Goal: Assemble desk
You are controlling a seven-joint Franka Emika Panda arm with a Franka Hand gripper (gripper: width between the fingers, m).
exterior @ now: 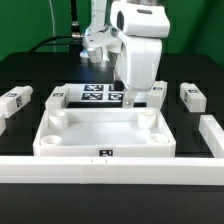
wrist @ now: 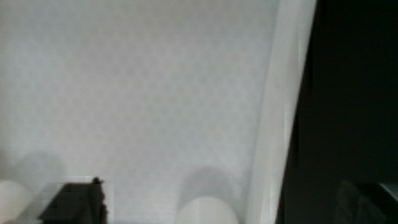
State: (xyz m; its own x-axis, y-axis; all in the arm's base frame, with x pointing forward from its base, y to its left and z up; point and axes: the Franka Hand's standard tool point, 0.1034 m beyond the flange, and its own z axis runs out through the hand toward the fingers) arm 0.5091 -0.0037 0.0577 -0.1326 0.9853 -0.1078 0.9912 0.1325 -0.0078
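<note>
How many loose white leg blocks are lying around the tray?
4: two legs at the exterior view's left of the desk top, two at its right; others may be hidden.

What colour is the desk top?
Plain white; the desk top shows best in the exterior view.

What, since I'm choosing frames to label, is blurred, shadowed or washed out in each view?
Exterior view: slightly soft but evenly lit, the white desk top clear against the black table, soft shadows inside its rim, no glare. Wrist view: out of focus throughout, a pale surface with a faint dimpled pattern, the fingertips only dark smears.
</note>
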